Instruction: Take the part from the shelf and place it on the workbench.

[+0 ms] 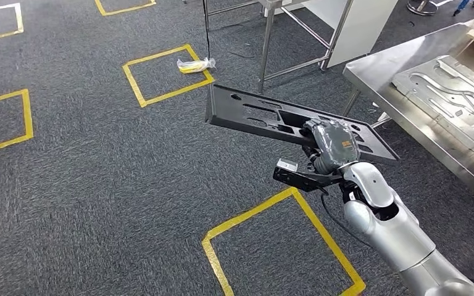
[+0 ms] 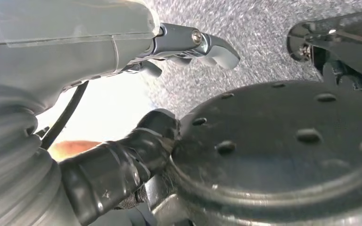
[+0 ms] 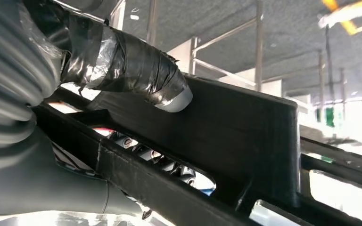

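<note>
While my right hand [image 1: 332,143] is clamped around the long flat black plastic part with cut-out slots [image 1: 265,114], I'm holding it out over the grey carpet, tilted, with most of its length sticking out on the side away from the workbench. In the right wrist view my taped thumb [image 3: 136,70] presses on the panel's face, with the other fingers poking through a slot underneath, so the grip looks decent but way off-centre.

The shiny steel workbench [image 1: 376,83] sits just beyond the part's near end, and there's already a big grey pressed-metal panel [image 1: 450,92] lying on it. Yellow tape squares on the floor [image 1: 284,237] sit on the opposite side from the bench.

My left hand [image 2: 179,47] hangs low with its fingers loose, gripping nothing.

My take on doing this well: swing slowly, keep the long end from sagging or clipping the bench edge, level it out, and land it on bare steel beside that metal panel, not on top.
</note>
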`<state>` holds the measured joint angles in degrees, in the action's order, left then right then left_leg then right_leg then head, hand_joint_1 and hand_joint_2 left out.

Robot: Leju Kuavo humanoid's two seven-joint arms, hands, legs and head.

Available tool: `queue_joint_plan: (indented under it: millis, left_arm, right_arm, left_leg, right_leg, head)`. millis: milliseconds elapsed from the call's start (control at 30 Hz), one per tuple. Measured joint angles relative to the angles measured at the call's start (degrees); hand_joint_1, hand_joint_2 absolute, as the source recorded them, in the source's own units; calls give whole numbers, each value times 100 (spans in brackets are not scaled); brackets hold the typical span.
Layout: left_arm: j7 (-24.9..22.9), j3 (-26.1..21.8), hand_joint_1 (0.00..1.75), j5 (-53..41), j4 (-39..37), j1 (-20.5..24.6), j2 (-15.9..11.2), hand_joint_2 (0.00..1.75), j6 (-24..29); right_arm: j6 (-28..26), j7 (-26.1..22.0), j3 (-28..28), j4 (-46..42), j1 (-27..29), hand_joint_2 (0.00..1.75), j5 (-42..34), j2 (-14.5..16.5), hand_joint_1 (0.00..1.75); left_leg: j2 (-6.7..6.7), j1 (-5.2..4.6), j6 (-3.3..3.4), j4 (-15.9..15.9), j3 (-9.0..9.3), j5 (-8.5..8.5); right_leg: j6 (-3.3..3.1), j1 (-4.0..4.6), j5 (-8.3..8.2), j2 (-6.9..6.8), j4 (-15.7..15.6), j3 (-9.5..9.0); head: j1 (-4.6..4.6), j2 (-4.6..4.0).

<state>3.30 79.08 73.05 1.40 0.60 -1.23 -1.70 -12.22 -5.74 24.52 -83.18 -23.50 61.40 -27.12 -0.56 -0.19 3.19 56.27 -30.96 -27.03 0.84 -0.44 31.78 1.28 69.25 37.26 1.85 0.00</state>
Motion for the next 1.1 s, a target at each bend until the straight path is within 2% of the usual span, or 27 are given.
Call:
queue_joint_plan:
  millis: [33, 67, 100, 133, 167, 200, 233, 267, 300, 367, 400, 467, 533, 567, 600, 633, 667, 733, 767, 800, 833, 867, 933, 1000, 1033, 1067, 1100]
  left_arm:
    - [0, 0, 0, -1, 0, -4, 2, 175, -1]
    - [1, 0, 0, -1, 0, -8, 3, 175, -2]
    - [2, 1, 0, -1, 0, -13, 3, 175, -3]
    - [5, 1, 0, -1, 0, -17, 3, 175, -4]
    - [9, 2, 0, -1, 0, -23, 4, 175, -6]
    - [11, 2, 0, -1, 0, -30, 5, 175, -8]
    - [15, 2, 0, -1, -1, -30, 7, 175, -11]
    - [17, 2, 0, -1, -1, -31, 8, 175, -14]
    - [21, 2, 0, 0, -1, -32, 8, 175, -16]
    - [30, 2, 0, 2, -1, -25, 6, 175, -21]
    - [36, 2, 0, 6, -1, -24, 7, 175, -25]
    - [45, 1, 0, 17, -1, -24, 8, 175, -35]
    - [48, -1, 0, 24, -1, -31, 8, 175, -44]
    - [48, -1, 0, 23, -1, -31, 8, 175, -46]
    - [48, -2, 0, 23, -1, -31, 8, 175, -47]
    - [48, -3, 0, 24, -2, -30, 8, 175, -48]
    - [48, -5, 0, 25, -2, -33, 8, 175, -48]
    - [48, -17, 0, 30, -4, -47, 4, 175, -52]
    - [48, -24, 0, 31, -5, -51, 2, 175, -56]
    - [48, -30, 0, 33, -8, -49, 0, 175, -61]
    - [49, -34, 0, 33, -10, -43, 1, 175, -66]
    - [53, -36, 0, 33, -10, -37, 5, 175, -69]
    - [68, -38, 0, 32, -12, -36, 13, 175, -73]
    - [87, -41, 0, 32, -13, -52, 19, 175, -74]
    - [96, -42, 0, 32, -14, -62, 22, 175, -74]
    - [101, -44, 0, 32, -14, -71, 24, 175, -75]
    - [105, -45, 0, 32, -15, -79, 27, 175, -75]
  right_arm:
    - [4, 0, 0, 1, -2, 175, 2, 0, 175]
    - [10, 0, 0, 1, 3, 175, 7, 0, 175]
    - [18, 3, 0, 2, 7, 175, 14, -2, 175]
    - [27, 8, 0, 2, 4, 175, 20, -7, 175]
    - [37, 14, -1, 1, -4, 175, 25, -17, 175]
    - [49, 20, -5, 1, -16, 175, 28, -31, 175]
    - [67, 28, -10, -2, -32, 175, 29, -42, 175]
    - [82, 33, -17, -14, -48, 175, 30, -57, 175]
    - [93, 38, -27, -29, -65, 175, 29, -72, 175]
    - [96, 50, -52, -76, -96, 175, 23, -110, 175]
    - [96, 56, -71, -102, -115, 175, 20, -133, 175]
    - [105, 65, -111, -159, -165, 175, 16, -172, 175]
    - [134, 64, -142, -202, -200, 175, 18, -191, 175]
    - [156, 63, -155, -217, -203, 175, 21, -197, 175]
    - [177, 63, -168, -233, -205, 175, 26, -205, 175]
    - [192, 63, -180, -251, -208, 175, 33, -215, 175]
    - [201, 66, -189, -267, -211, 175, 42, -223, 175]
    - [203, 80, -197, -300, -215, 175, 70, -231, 175]
    - [207, 98, -200, -322, -214, 175, 93, -235, 175]
    - [212, 122, -203, -352, -210, 175, 122, -247, 175]
    - [215, 152, -211, -393, -207, 175, 153, -271, 175]
    - [217, 182, -226, -438, -205, 175, 183, -298, 175]
    - [214, 233, -275, -519, -223, 175, 233, -357, 175]
    - [213, 272, -337, -580, -234, 175, 259, -406, 175]
    - [211, 286, -368, -603, -220, 175, 260, -438, 175]
    - [209, 292, -404, -621, -189, 175, 254, -477, 175]
    - [207, 295, -448, -634, -152, 175, 245, -521, 175]
  left_leg:
    - [60, -8, 8, -3, 54, -50]
    - [120, -12, 9, -3, 116, -109]
    - [181, -15, 2, -3, 193, -173]
    - [245, -16, -8, -4, 287, -246]
    - [308, -18, -22, -9, 378, -325]
    - [372, -23, -41, -7, 479, -404]
    - [427, -31, -69, -14, 549, -473]
    - [486, -40, -101, -33, 593, -533]
    - [536, -49, -134, -37, 644, -567]
    - [554, -53, -182, 50, 658, -569]
    - [462, -46, -200, 260, 580, -529]
    - [204, -23, -248, 1004, 124, -560]
    - [86, -13, -289, 1671, -416, -894]
    - [79, -12, -299, 1788, -605, -1096]
    - [75, -12, -301, 1749, -723, -1207]
    - [58, -12, -297, 1559, -774, -1163]
    - [7, -13, -290, 1247, -771, -919]
    - [-218, -18, -248, 592, -727, -126]
    - [-299, -24, -211, 397, -700, 166]
    - [-326, -33, -166, 299, -680, 314]
    - [-273, -40, -110, 269, -631, 300]
    - [-207, -38, -72, 220, -567, 299]
    - [-92, -34, 9, 107, -408, 256]
    - [15, -33, 45, 42, -255, 163]
    - [68, -33, 50, 34, -181, 100]
    - [123, -32, 48, 32, -92, 23]
    - [177, -31, 45, 31, 11, -61]
  right_leg:
    - [13, -2, 116, -52, 319, 249]
    - [23, -6, 173, -74, 489, 433]
    - [27, -10, 125, -91, 466, 521]
    - [22, -11, -42, -121, 244, 503]
    - [1, -2, -321, -206, -125, 408]
    - [-30, 26, -579, -332, -478, 314]
    - [-71, 65, -756, -446, -756, 237]
    - [-112, 107, -857, -526, -913, 193]
    - [-147, 130, -846, -522, -954, 183]
    - [-216, 115, -815, -373, -993, 99]
    - [-252, 90, -787, -301, -1011, 47]
    - [-306, 57, -704, -173, -1039, -83]
    - [-319, 42, -585, -27, -1048, -235]
    - [-316, 40, -518, 52, -1049, -326]
    - [-310, 37, -449, 129, -1049, -423]
    - [-302, 31, -377, 206, -1049, -526]
    - [-289, 24, -304, 279, -1050, -622]
    - [-239, 10, -173, 433, -1037, -754]
    - [-204, 4, -124, 508, -1047, -775]
    - [-165, -1, -112, 572, -1033, -783]
    - [-131, -1, -123, 617, -1021, -776]
    - [-109, -2, -150, 592, -955, -751]
    - [-72, 18, -170, 337, -579, -559]
    - [-29, 25, 15, 45, 38, -145]
    - [-8, 18, 165, -18, 294, 68]
    - [15, 5, 284, -53, 427, 236]
    - [35, -9, 311, -80, 395, 324]
  head:
    - [0, 0]
    - [0, 0]
    - [1, 0]
    - [1, 0]
    - [2, 0]
    - [-2, 0]
    - [-2, 0]
    - [-3, 0]
    - [-4, 0]
    - [-3, 0]
    - [-3, 0]
    - [-4, 0]
    - [-3, 0]
    - [-3, 0]
    - [-3, 0]
    - [-3, 0]
    - [-3, 0]
    - [-1, 0]
    - [-1, 0]
    - [-1, 0]
    - [-4, 0]
    - [-3, 0]
    - [-2, 0]
    - [-1, 0]
    - [-1, 0]
    - [0, 0]
    - [1, 0]
